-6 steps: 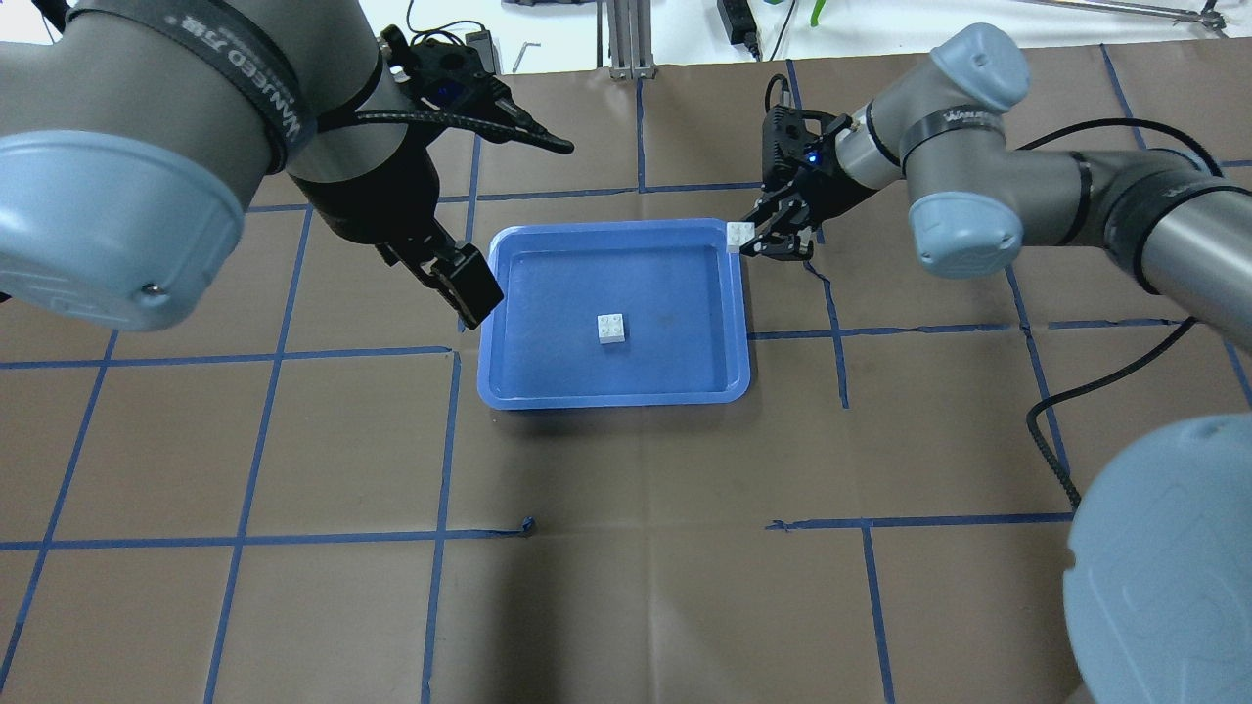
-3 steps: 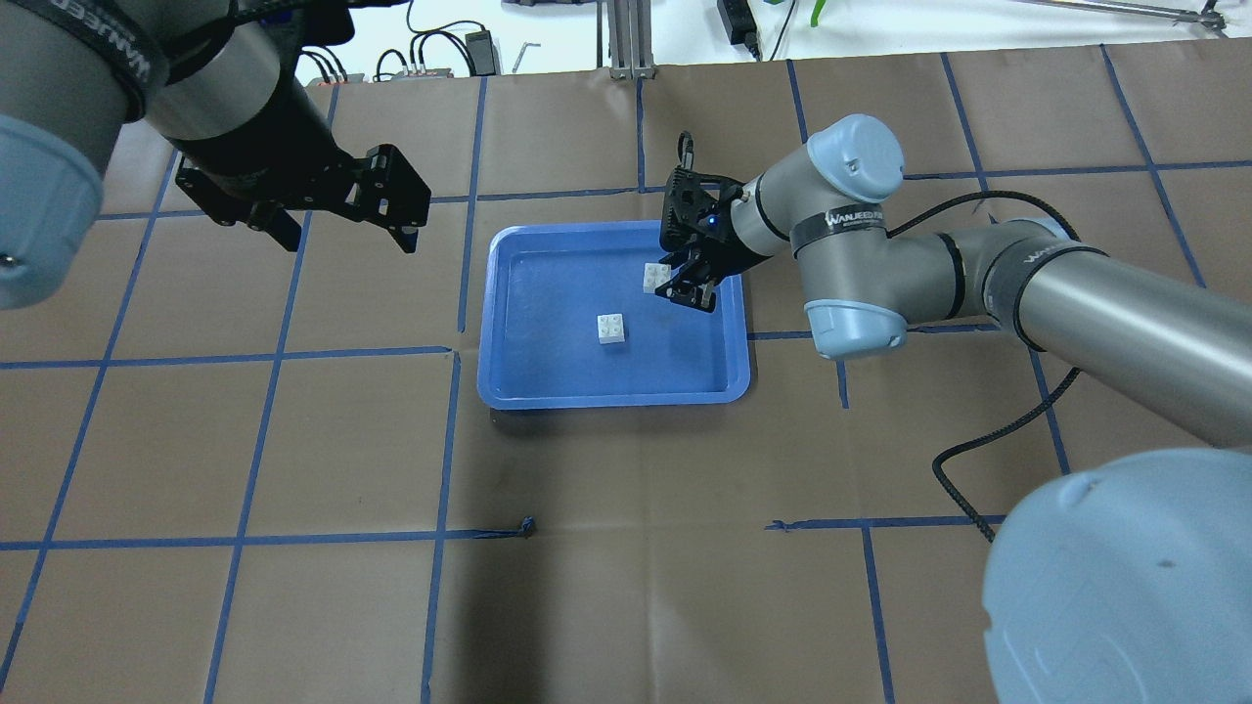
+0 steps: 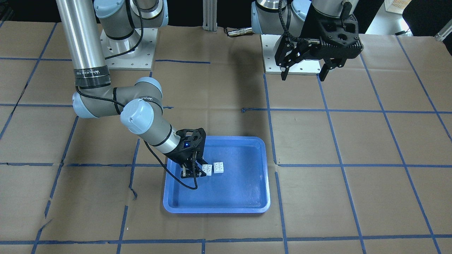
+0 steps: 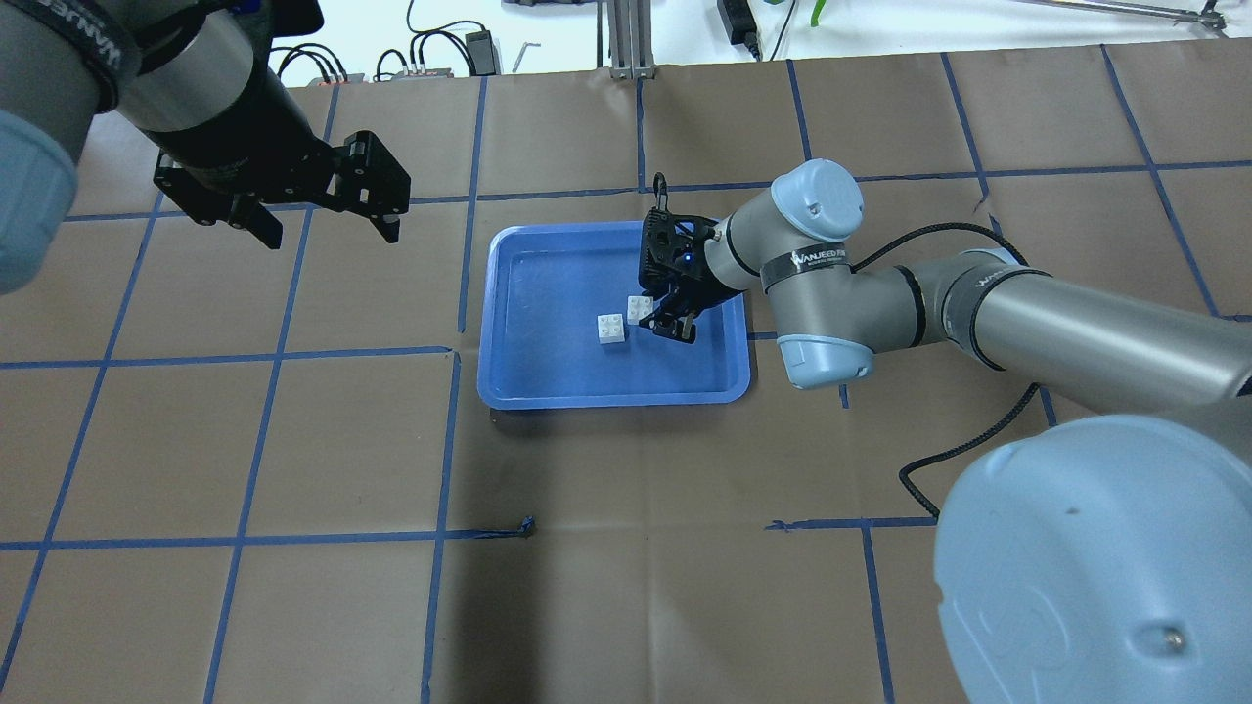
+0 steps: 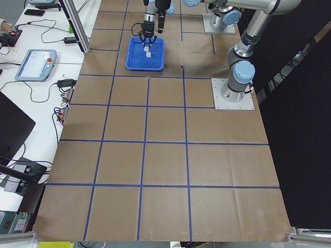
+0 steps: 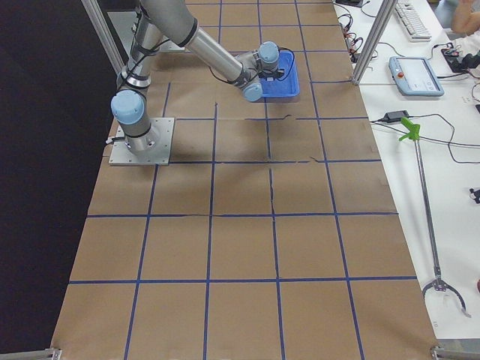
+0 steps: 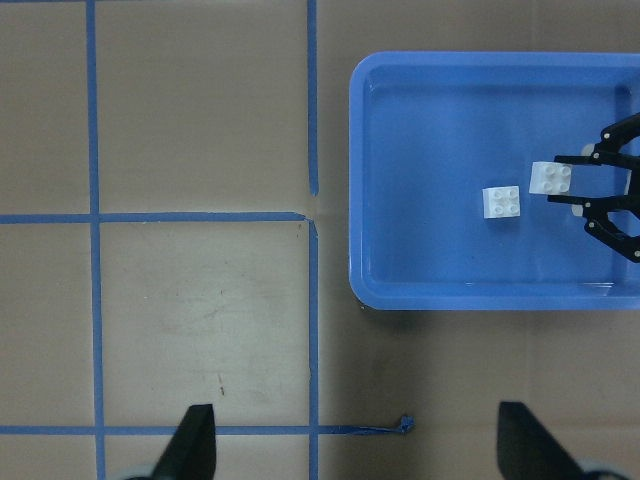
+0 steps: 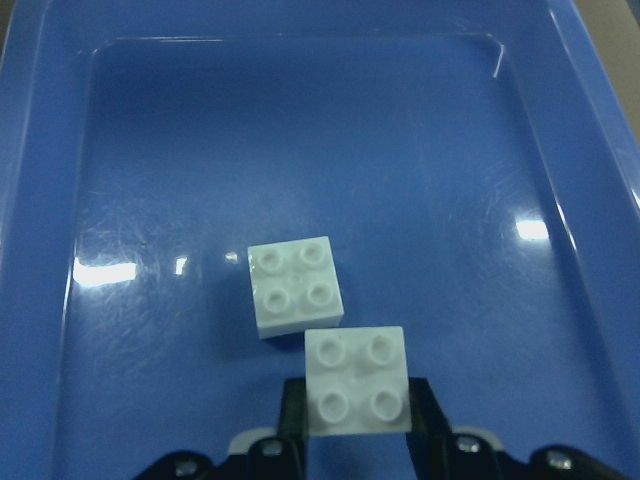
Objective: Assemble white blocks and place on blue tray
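Right end effector (image 4: pixel 653 315) is over the tray (image 4: pixel 548 284), pinching one white block (image 4: pixel 640 308) btwn its fingertips, studs up. In the right wrist view the fingers (image 8: pixel 292 405) press on both sides of that held block (image 8: pixel 357 382). Can't tell if it touches the tray floor.

2nd block (image 4: pixel 612 329) lies flat on the tray floor near the middle, studs up, just beside the held one. Seen from the wrist, their corners nearly meet, but they're not stacked.

Left end effector (image 4: pixel 326 223) hangs spread wide w/ nothing in it, well off the tray's left side, above the worktop (image 4: pixel 626 587). Its cam looks straight down on the tray and both blocks.

Worktop is brown paper w/ a blue tape grid; the tray sits approx. mid-table.
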You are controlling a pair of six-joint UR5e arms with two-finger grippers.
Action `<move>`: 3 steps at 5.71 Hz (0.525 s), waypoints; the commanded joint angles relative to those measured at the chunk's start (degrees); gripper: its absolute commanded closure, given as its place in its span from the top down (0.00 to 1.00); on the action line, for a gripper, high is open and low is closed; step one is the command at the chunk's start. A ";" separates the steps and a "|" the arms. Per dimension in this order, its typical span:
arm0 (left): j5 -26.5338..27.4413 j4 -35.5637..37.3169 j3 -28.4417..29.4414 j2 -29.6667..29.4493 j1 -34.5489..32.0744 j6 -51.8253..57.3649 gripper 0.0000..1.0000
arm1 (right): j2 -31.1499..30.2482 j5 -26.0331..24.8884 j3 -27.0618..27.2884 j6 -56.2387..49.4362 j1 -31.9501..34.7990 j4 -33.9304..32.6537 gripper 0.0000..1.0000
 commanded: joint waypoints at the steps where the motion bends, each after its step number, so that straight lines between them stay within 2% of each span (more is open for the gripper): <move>1: 0.30 -2.60 1.25 0.21 0.67 0.30 0.99 | 0.64 -0.01 0.70 -0.56 0.21 0.01 0.31; 3: 0.56 -15.99 5.28 0.21 1.02 0.03 0.99 | 0.65 -0.01 0.62 -0.39 1.26 -0.16 0.31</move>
